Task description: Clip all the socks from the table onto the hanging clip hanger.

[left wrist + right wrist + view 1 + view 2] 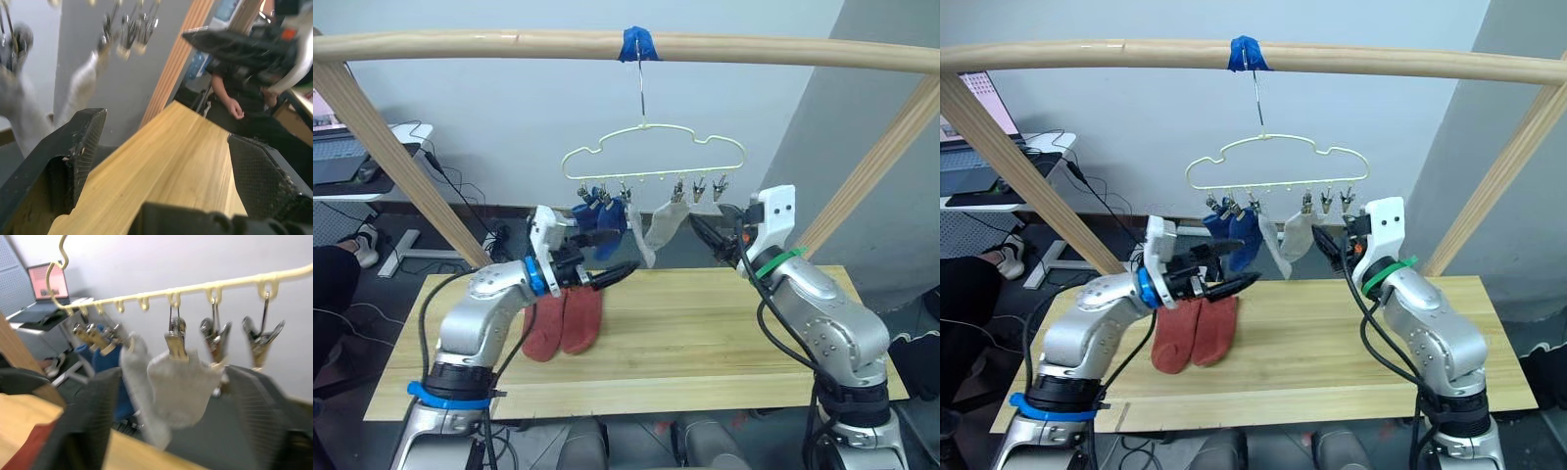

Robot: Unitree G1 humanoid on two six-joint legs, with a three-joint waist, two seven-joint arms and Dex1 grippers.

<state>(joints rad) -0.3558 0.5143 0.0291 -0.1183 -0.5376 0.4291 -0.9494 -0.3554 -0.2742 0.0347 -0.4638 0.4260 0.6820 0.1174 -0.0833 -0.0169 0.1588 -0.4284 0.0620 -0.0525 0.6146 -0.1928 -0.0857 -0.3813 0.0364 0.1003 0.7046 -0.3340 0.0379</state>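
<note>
just below the open, empty left pincer (625,271), two rust-red socks (564,323) lie on the table (705,333)

Left arm raised, elbow bent, forearm directed forward and inward. Left gripper (619,273) empty, its fingers (78,156) spread wide. Right arm raised, forearm angled up and inward. Right gripper (1324,244) empty, fingers (93,426) parted.

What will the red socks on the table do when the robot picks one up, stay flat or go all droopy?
Probably droopy. The two red socks lie limp and flat on the table, and the grey socks already clipped on the hanger dangle and fold. They look soft and light, so one likely sags either side of the jaws and won't roll away.
</note>
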